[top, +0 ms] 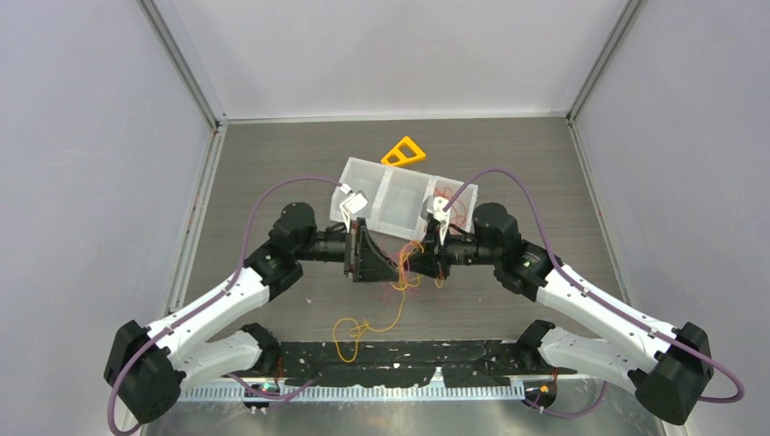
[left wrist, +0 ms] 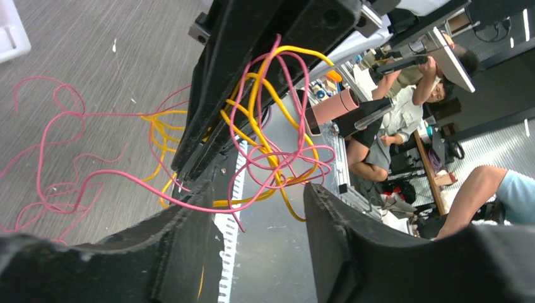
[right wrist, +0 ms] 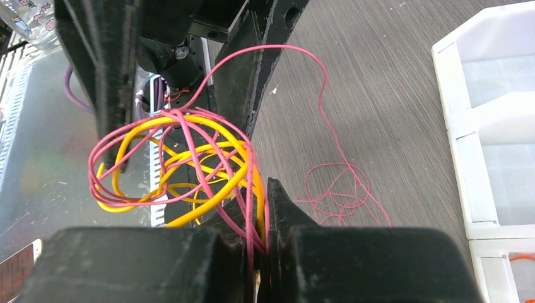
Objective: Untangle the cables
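The cables [top: 405,274] are thin pink-red and orange-yellow wires, bunched in a tangle between my two grippers over the middle of the table. My right gripper [right wrist: 265,192] is shut on several pink and yellow strands, and the knot [right wrist: 183,158] loops out just past its tips. My left gripper [left wrist: 257,189] faces it with its jaws apart; the tangle [left wrist: 271,158] hangs at its fingertips and one pink strand crosses the left finger [left wrist: 170,240]. Loose pink strands [left wrist: 57,158] lie on the table. A yellow strand [top: 356,329] trails toward the near edge.
A white compartment tray [top: 399,195] lies behind the grippers, with an orange triangular piece [top: 404,152] past it. A black strip and a metal rail [top: 399,359] run along the near edge between the arm bases. Grey walls close in the table.
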Available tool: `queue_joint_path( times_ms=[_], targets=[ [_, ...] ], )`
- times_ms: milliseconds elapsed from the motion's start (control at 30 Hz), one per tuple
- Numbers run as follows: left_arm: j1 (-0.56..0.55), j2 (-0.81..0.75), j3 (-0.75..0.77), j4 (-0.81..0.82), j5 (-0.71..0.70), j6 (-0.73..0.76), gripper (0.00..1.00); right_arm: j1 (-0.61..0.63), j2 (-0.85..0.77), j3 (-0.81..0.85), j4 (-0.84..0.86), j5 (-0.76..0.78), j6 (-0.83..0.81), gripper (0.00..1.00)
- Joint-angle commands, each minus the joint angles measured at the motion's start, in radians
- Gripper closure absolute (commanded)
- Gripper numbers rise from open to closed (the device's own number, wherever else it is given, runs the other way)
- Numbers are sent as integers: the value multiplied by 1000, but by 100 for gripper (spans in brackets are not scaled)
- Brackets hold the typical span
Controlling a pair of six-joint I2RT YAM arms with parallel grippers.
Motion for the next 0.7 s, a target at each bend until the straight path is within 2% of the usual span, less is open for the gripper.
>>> queue_joint_path(
  times_ms=[0, 333, 667],
  targets=[
    [-6, 3, 2, 33, -22, -32, 48, 7, -22, 26, 29, 24, -17, 95],
    [-4, -58, -100, 178, -2, -142, 60, 7, -65, -1, 21, 170, -38, 94],
    [-4, -6, -80, 291, -37, -209, 63, 12, -54, 0, 24, 149, -37, 95]
  ],
)
